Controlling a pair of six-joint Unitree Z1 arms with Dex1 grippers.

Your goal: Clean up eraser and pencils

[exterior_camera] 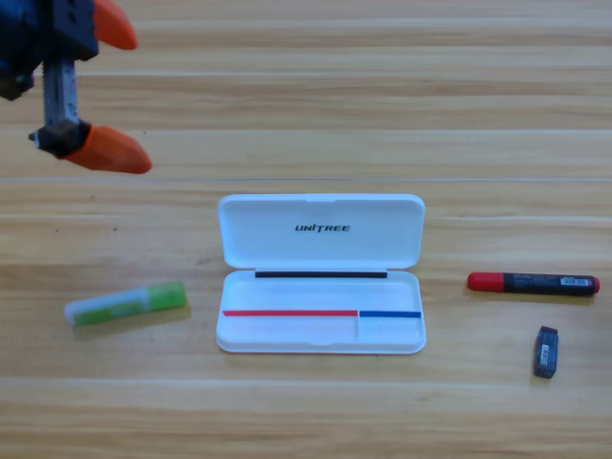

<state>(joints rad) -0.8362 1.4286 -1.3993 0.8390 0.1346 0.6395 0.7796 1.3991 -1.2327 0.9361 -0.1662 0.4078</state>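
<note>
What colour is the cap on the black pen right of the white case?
Red; the black-bodied pen shows it at its left end, in the high view.

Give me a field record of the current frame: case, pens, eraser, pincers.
case: white case, open, lid back, centre of table, nothing inside
green pencil: green pencil, flat on table, left of case, apart from it
red-capped pencil: red-capped pencil, flat, right of case, cap toward case
eraser: eraser, on table below the red-capped pencil, apart from it
left pincer: left pincer, upper left corner, jaws open, holding nothing
right pincer: not in view
</note>
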